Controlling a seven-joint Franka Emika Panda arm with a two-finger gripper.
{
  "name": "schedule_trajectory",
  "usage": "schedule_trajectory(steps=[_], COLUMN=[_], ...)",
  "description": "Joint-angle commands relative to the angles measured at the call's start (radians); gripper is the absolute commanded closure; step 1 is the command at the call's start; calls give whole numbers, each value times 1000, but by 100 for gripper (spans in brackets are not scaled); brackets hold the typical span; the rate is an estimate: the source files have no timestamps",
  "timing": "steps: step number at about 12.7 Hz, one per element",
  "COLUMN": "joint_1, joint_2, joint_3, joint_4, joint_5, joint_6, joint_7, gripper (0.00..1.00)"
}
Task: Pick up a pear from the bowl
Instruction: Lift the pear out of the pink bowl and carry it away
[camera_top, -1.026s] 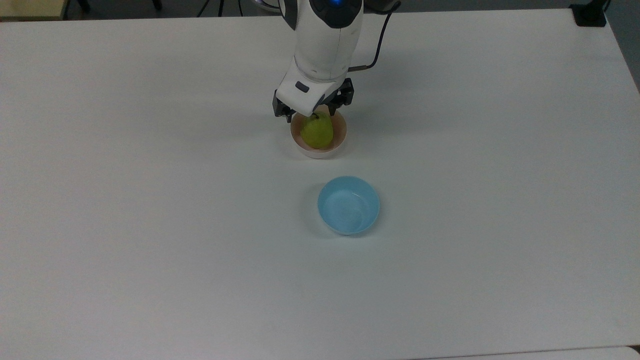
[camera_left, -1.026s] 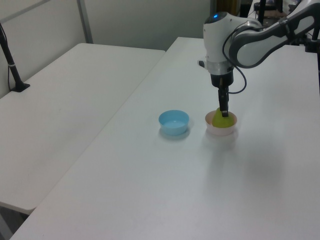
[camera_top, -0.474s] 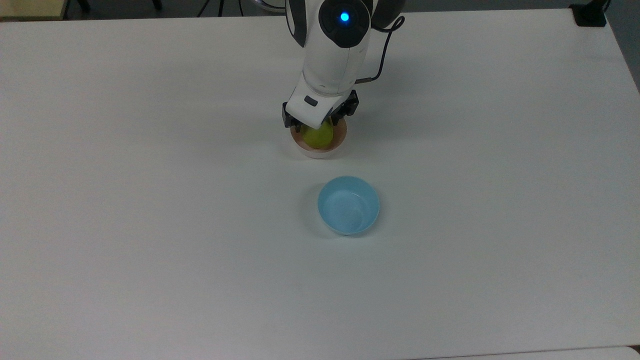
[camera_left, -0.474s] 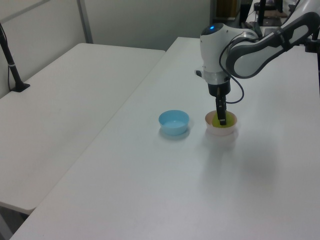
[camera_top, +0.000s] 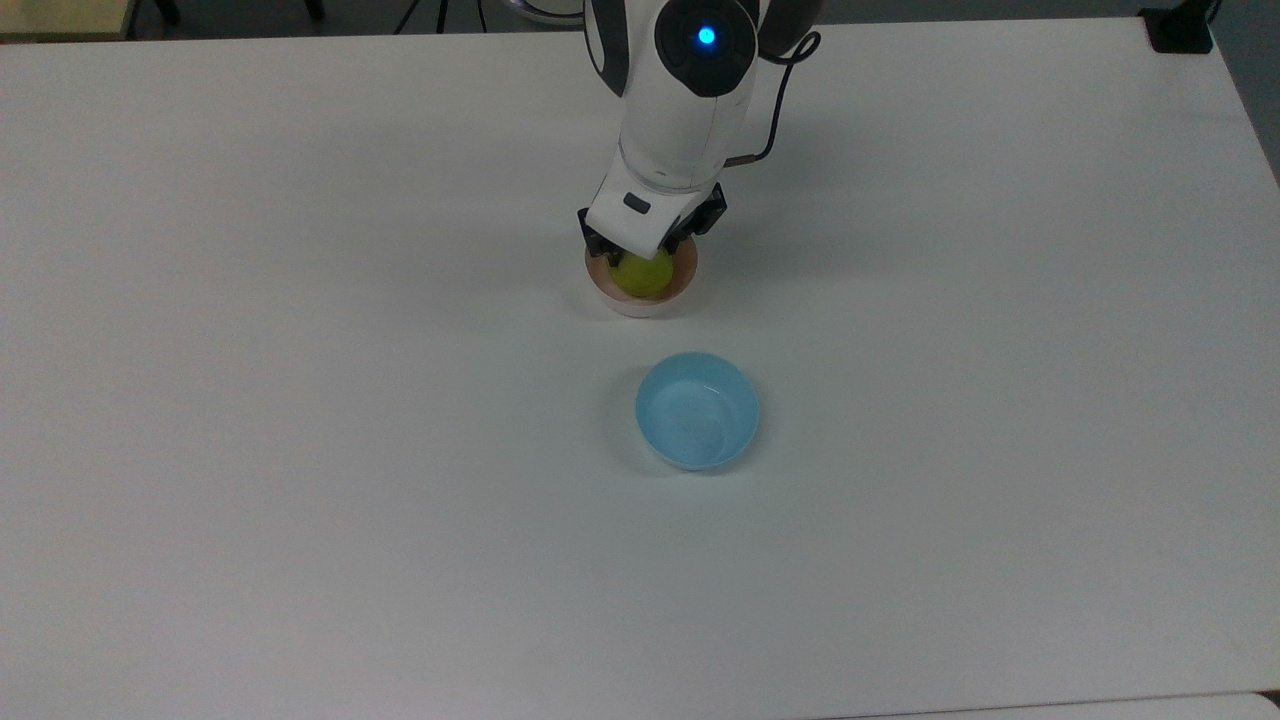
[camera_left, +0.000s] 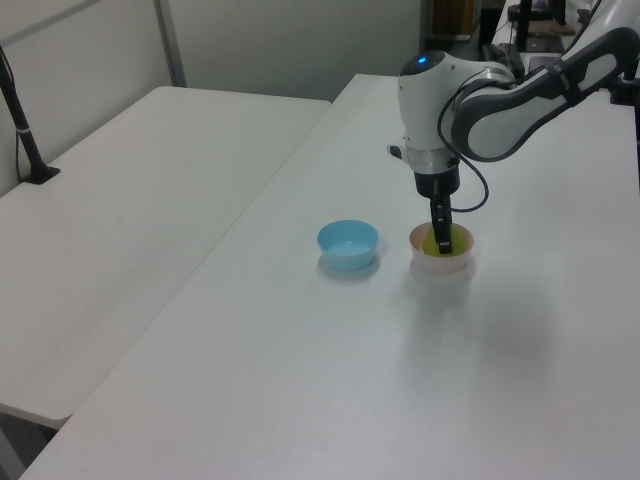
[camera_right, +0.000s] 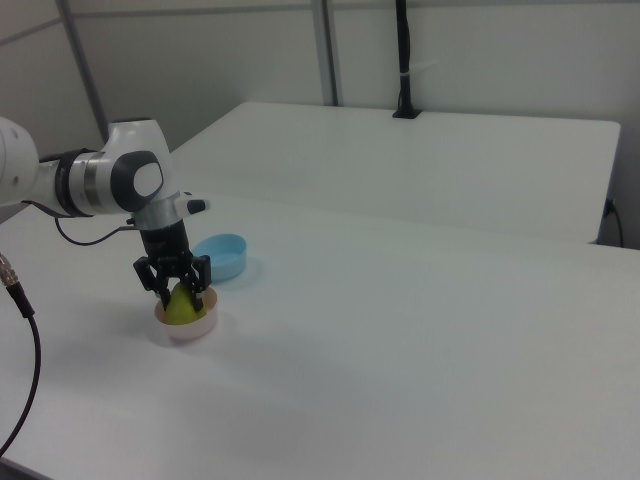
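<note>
Gripping the rounded yellow-green pear in the smooth pink bowl, the end effector, fingers closed around it.

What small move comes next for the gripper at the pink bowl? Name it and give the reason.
Probably lift the pear. In the right view the gripper has closed, its fingers on either side of the pear, which sits in the pink bowl. The pear is gripped, so lifting now would likely bring the pear along.
</note>
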Motion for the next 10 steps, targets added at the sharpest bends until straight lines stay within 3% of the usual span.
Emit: schedule_trajectory(steps=[1,5,10], joint_1=[11,-19,-180], joint_2=[-73,-146,-170], joint_3=[-6,-15,-20], joint_4=[11,51,57], joint_5=[20,56,53], joint_6=[-65,-152,-157], joint_7=[12,-5,-83], gripper=[66,65,65])
